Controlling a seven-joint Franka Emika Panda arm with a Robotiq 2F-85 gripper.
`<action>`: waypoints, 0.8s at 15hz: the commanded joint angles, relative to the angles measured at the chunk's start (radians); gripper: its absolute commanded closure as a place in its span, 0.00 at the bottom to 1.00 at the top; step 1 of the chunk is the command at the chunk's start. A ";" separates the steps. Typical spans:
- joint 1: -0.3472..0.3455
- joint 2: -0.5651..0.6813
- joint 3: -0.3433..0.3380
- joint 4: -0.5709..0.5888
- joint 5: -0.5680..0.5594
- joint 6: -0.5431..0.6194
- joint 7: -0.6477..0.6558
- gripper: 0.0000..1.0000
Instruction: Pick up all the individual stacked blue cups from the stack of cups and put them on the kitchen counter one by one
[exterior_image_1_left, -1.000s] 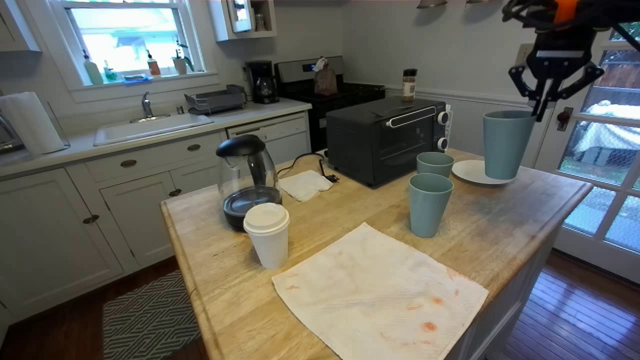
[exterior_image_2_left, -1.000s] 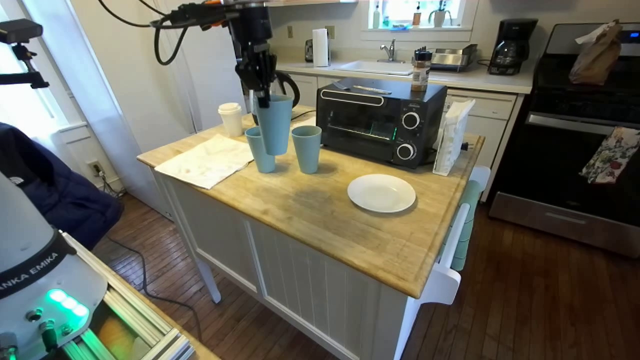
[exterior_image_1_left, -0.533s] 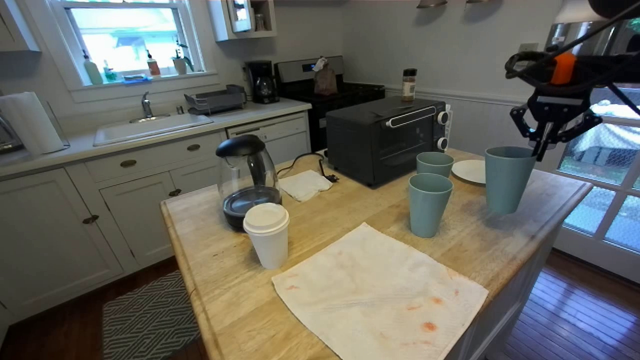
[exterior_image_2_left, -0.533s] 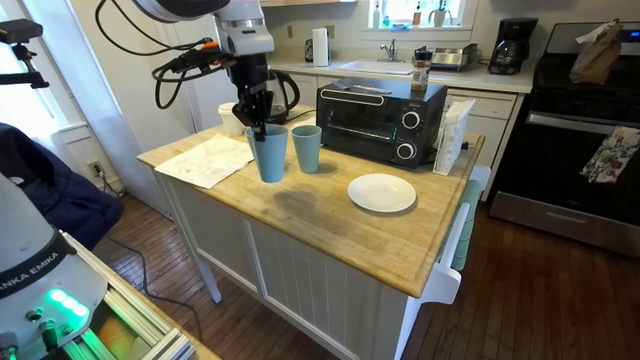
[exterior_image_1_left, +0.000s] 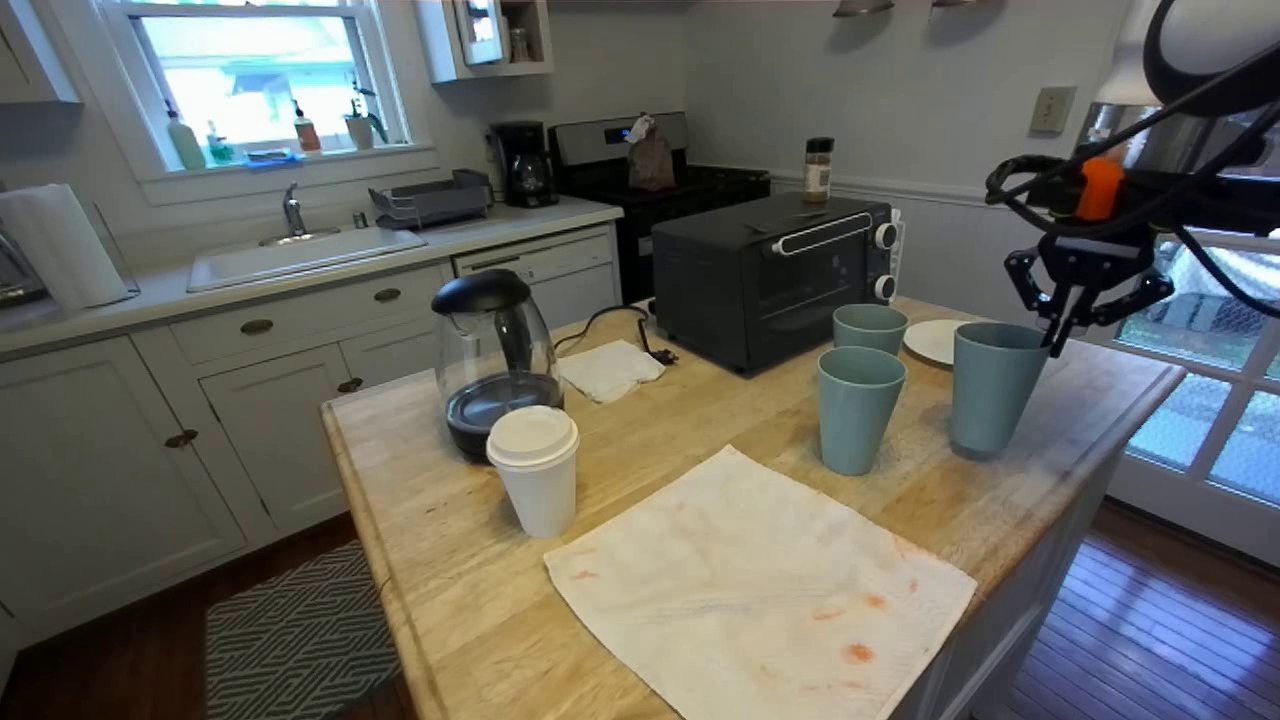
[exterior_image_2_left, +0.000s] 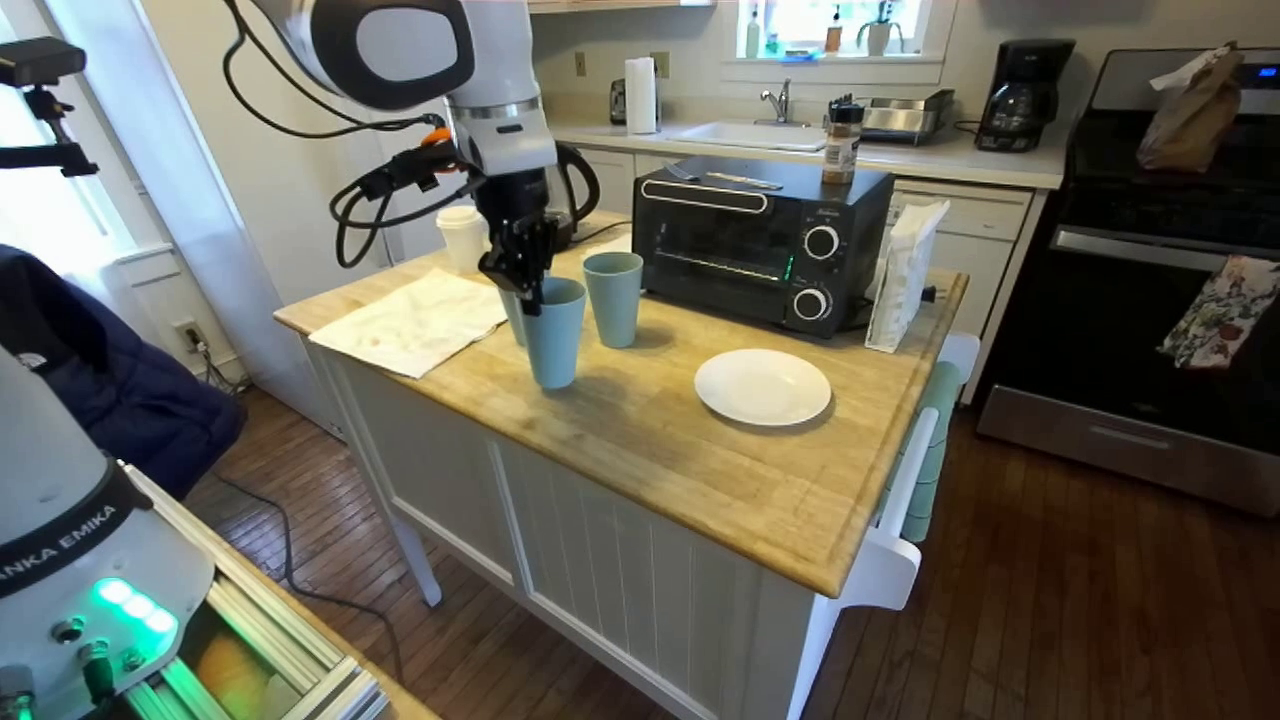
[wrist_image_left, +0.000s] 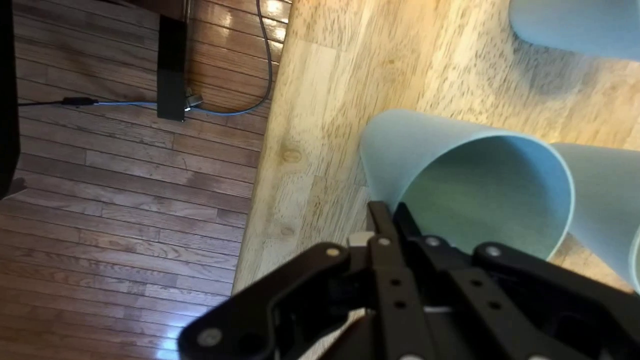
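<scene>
“Gripper (wrist_image_left: 391, 206) first: what has it got?”

“A rim. Its fingers are closed on the held blue cup (exterior_image_1_left: 995, 395), one inside the mouth and one outside, with just the wall between them.”

“Why there and not around the body?”

“Nested cups leave mostly rims to grab, so I'd guess that's the reason. Letting go should need only a small parting, too.”

“And where is it, taking the toaster oven (exterior_image_2_left: 765, 245) as our mark?”

“Out in front of the oven's door, roughly upright, at or barely above the kitchen counter (exterior_image_2_left: 680, 465); I can't tell whether the base touches. I'd call this the setting-down step.”

“Away from its mates, then?”

“Yes. The outer standing cup (exterior_image_1_left: 861, 415) is off the oven's front corner, the one away from the knobs; the inner standing cup (exterior_image_1_left: 870, 325) is nearer that corner. Gaps like these probably keep one cup from knocking the next.”

“And the white plate (exterior_image_2_left: 763, 386)?”

“In front of the oven's knob end, well apart from the cups. Bare wood likely makes a steadier landing.”

“The lidded white cup (exterior_image_1_left: 535, 475) and the kettle (exterior_image_1_left: 500, 340)?”

“Past the oven's opposite end, out of the way. Next, I'd check for contact, then part the fingers and lift straight up, lest the inner finger drag the cup over.”
</scene>
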 joint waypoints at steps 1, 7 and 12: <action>0.000 0.041 -0.003 -0.002 0.039 0.068 -0.022 0.99; 0.003 0.037 -0.006 0.001 0.053 0.081 -0.030 0.64; -0.010 -0.047 -0.006 0.016 0.022 0.022 -0.036 0.29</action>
